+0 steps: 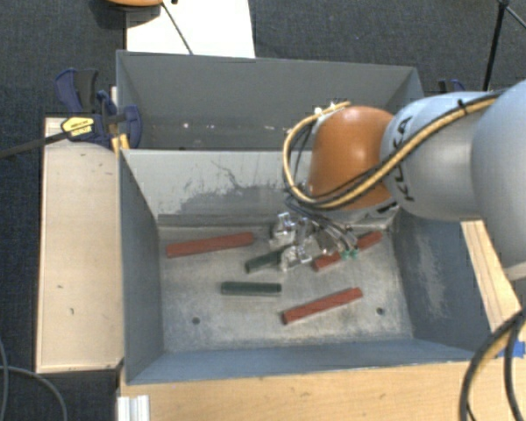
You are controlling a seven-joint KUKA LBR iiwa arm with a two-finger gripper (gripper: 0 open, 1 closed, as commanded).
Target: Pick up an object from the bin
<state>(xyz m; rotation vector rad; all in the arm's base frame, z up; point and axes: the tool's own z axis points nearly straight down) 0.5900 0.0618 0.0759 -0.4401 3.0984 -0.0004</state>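
Gripper is low in the bin, open or closed can't tell. Dark green stick touches its view-left side, red-brown stick is just view-right. Best to centre on green and avoid red.

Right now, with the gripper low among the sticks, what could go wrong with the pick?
First, the gripper sits where a dark green stick and a red-brown stick lie close together, so it may catch both or push one aside. Second, these thin sticks lie flat on the bin floor, so one might slip out when lifted.
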